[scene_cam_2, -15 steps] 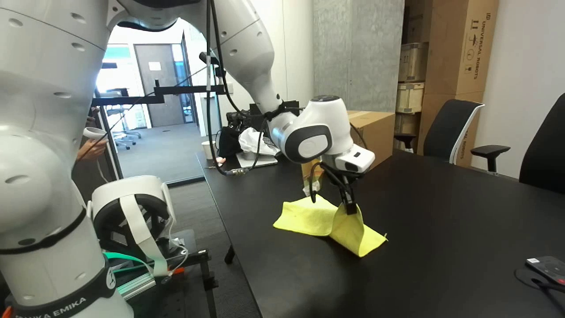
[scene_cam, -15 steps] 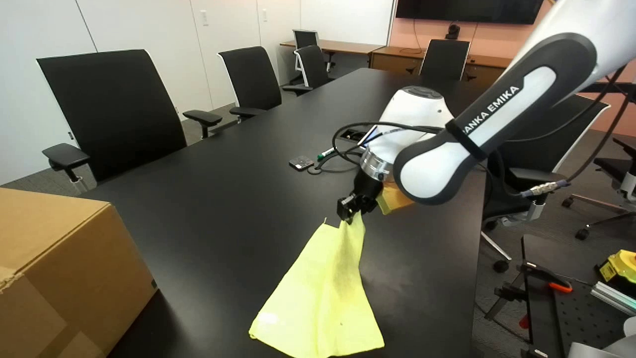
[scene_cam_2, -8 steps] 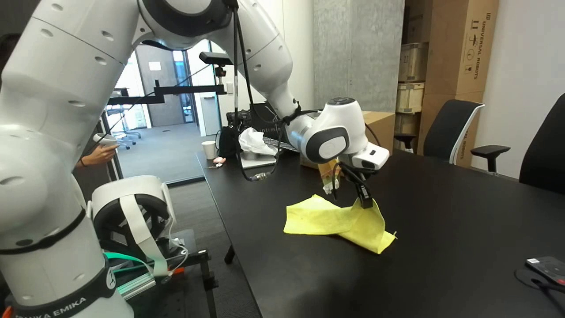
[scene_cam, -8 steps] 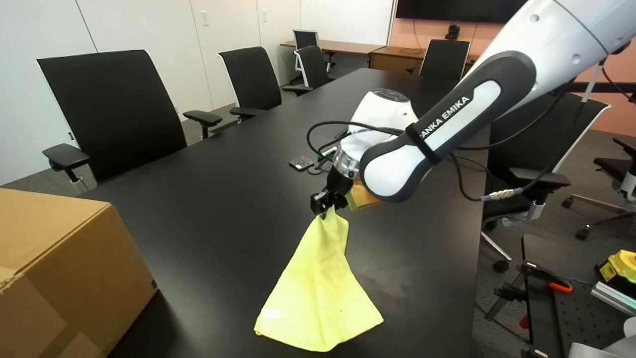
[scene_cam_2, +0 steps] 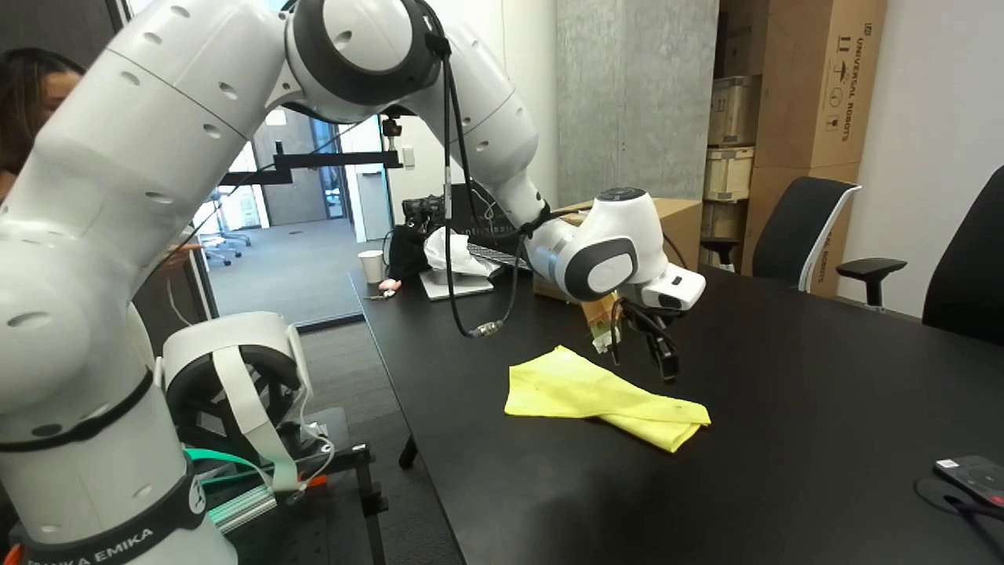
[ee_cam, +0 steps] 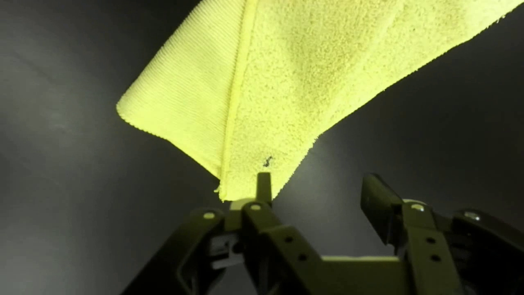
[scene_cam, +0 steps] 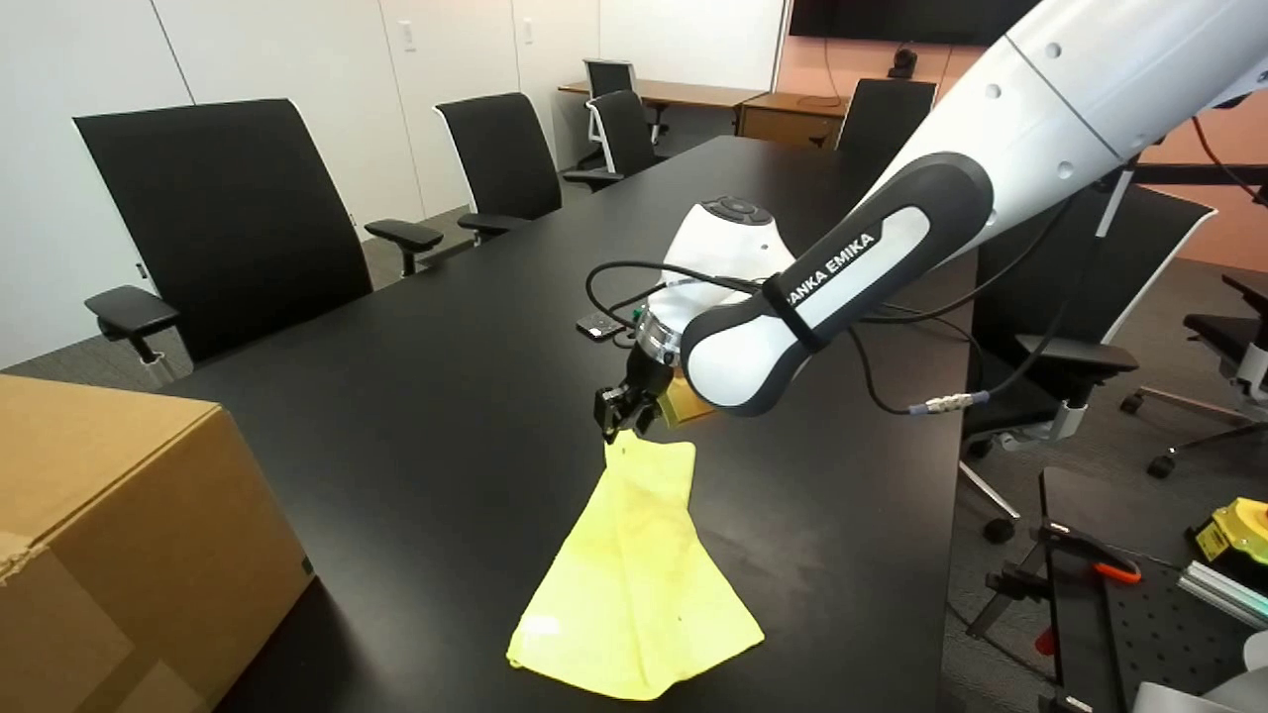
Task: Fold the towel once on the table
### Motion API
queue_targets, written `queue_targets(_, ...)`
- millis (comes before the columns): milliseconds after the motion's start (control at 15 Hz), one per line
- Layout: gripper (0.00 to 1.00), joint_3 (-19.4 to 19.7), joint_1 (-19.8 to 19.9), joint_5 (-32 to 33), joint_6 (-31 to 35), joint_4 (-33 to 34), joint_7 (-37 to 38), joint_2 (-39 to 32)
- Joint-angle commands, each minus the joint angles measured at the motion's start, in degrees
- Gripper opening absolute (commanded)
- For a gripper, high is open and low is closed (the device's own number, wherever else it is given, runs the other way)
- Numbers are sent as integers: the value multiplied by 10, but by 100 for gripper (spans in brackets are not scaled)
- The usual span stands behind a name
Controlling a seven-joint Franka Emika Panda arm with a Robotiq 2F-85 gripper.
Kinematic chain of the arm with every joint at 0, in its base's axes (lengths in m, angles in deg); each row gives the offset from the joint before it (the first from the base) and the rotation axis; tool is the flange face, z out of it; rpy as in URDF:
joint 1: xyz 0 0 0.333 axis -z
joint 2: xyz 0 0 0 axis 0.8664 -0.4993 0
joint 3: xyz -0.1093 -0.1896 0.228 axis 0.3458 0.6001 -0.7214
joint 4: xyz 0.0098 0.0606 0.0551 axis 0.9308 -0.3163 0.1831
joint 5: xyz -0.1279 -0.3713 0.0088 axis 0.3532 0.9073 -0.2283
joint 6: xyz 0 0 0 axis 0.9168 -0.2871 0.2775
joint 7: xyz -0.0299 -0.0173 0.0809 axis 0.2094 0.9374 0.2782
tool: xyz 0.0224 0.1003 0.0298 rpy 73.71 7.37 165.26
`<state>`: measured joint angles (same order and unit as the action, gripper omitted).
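The gripper [ee_cam: 317,184] has spread wide — the towel [scene_cam_2: 576,391] it pinched has settled onto the table [scene_cam_2: 784,439].

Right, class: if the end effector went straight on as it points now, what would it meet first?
Probably the towel: in the wrist view, one fingertip of the open end effector overlaps the towel's end. Depth is unclear, so the table alongside could come first.

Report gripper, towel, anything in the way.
Gripper open, holding nothing. Towel on table, one part folded over another. Box apart from towel, apparently not in the way.
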<state>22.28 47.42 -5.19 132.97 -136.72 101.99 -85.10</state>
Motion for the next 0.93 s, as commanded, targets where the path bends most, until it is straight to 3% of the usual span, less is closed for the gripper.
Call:
queue_targets(0, 89, 20, -19, 31, -58, -3, 30, 24)
queue_targets(67, 98, 24, -23, 39, -72, -13, 33, 33)
queue_targets(133, 100, 19, -26, 45, -83, -40, 32, 55)
queue_targets(533, 100, -5, -57, 72, -136, -163, 63, 144)
queue_targets(867, 100, -62, -64, 70, -136, -204, 55, 165)
